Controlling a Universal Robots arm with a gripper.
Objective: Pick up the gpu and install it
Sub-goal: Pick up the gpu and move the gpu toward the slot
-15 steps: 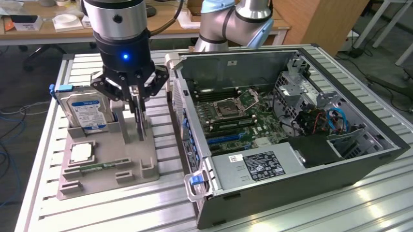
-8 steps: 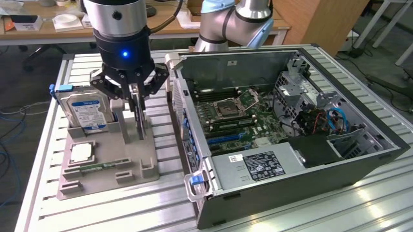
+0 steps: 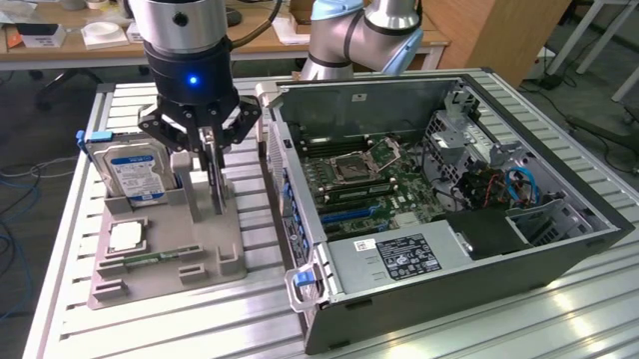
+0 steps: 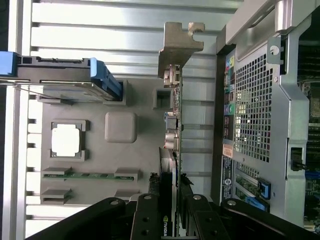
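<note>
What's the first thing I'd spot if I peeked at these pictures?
First, the big black gripper at the exterior view's left, with its fingers closed on the gpu, a thin dark card standing on edge in a grey holder. Next, the open computer case at the exterior view's right, with its green board and blue wires on show.

Worktop [image 3: 559, 314]: silver-grey ribbed aluminium slats, laid side by side.
Light: bright glare [image 3: 589, 295] on the slats towards the exterior view's right.
Floor [image 3: 40, 127]: dark grey, with loose cables [image 3: 15, 179] on the exterior view's left.
Desk [image 3: 60, 54]: light wood, behind the worktop, carrying small white items.
Wooden panel [image 3: 499, 34]: brown, at the back on the exterior view's right.
</note>
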